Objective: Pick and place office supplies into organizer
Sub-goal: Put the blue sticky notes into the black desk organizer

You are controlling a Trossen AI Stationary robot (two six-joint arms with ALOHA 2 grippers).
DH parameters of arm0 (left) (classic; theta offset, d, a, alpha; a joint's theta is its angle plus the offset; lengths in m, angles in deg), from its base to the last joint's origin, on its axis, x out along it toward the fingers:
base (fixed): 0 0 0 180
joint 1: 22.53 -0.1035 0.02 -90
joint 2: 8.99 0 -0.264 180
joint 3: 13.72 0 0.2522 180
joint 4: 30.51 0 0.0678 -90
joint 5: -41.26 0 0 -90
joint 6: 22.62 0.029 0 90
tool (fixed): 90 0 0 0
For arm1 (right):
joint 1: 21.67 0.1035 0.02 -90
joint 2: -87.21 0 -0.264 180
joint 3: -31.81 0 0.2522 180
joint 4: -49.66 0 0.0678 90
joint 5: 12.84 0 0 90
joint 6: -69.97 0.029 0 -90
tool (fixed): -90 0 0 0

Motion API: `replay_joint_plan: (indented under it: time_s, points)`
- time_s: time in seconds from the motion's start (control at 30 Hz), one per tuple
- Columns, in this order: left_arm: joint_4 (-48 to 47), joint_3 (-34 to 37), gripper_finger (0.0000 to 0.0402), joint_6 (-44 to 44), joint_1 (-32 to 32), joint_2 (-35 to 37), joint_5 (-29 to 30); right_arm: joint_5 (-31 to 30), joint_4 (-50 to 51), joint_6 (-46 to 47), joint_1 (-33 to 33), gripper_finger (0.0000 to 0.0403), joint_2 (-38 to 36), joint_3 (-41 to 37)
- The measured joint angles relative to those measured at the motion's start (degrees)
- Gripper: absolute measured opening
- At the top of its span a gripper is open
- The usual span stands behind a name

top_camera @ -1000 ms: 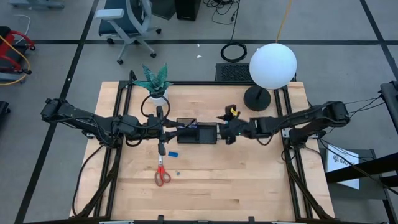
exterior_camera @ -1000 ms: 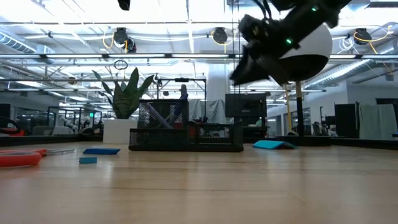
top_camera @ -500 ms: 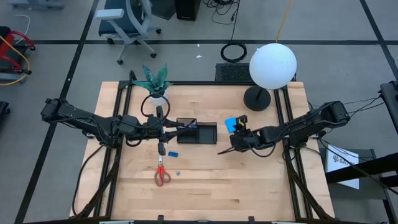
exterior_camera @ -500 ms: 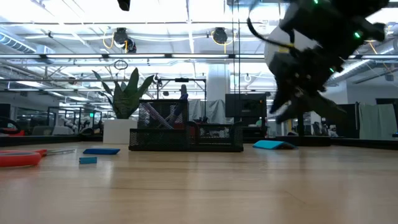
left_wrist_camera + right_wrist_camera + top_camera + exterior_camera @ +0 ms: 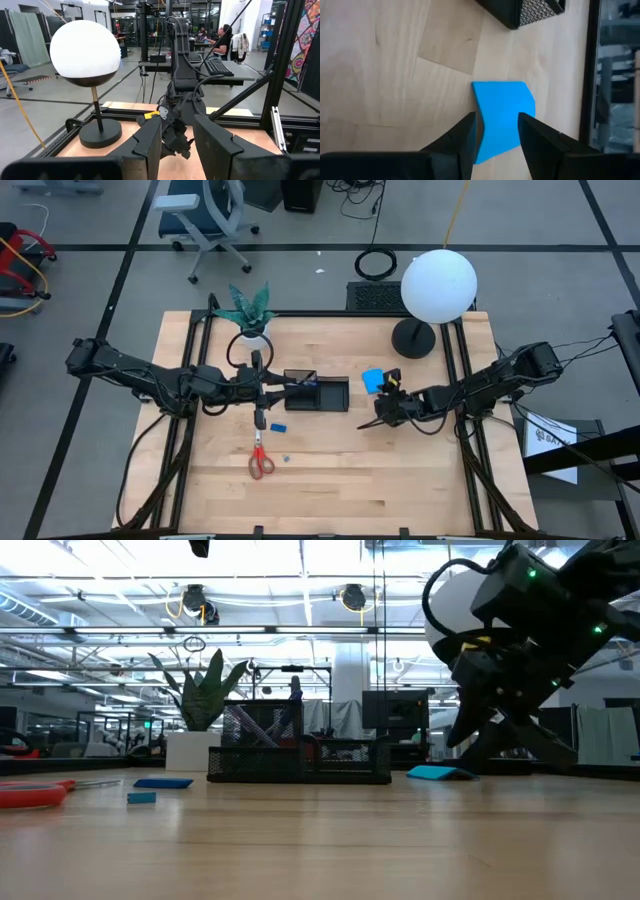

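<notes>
The bright blue note pad (image 5: 373, 379) lies flat on the table, right of the black organizer (image 5: 330, 395). My right gripper (image 5: 497, 145) hangs open above the pad, slanting down; its fingers frame the pad in the right wrist view without touching it. My left gripper (image 5: 177, 145) stands open and level, high at the organizer's left end (image 5: 272, 390), with nothing between its fingers. Pens stand in the organizer's taller compartment (image 5: 262, 730). The red-handled scissors (image 5: 260, 462), a tiny blue block (image 5: 285, 458) and a flat blue item (image 5: 278, 423) lie on the table nearer the front.
A lamp with a white globe (image 5: 438, 285) stands on a round black base (image 5: 413, 337) at the far right. A potted plant (image 5: 250, 315) stands at the far left. Bare wood lies toward the near edge (image 5: 400, 490).
My right gripper has left the organizer's right end, sinking and moving toward the table's near and right edges while tipping further down. It now hangs low over the note pad, which the high view shows uncovered.
</notes>
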Motion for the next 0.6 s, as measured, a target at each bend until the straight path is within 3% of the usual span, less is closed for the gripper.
replay_joint_plan:
  time_s: [0.33, 0.6]
  points:
    - [0.02, -0.02, 0.0120, 0.02, 0.00, -0.02, 0.02, 1.16, -0.51, -1.36, -0.04, 0.0134, 0.34, -0.36]
    - [0.09, 0.00, 0.0120, 0.04, 0.00, -0.02, 0.04, -0.02, -2.47, -1.85, -2.30, 0.0134, 5.68, -0.33]
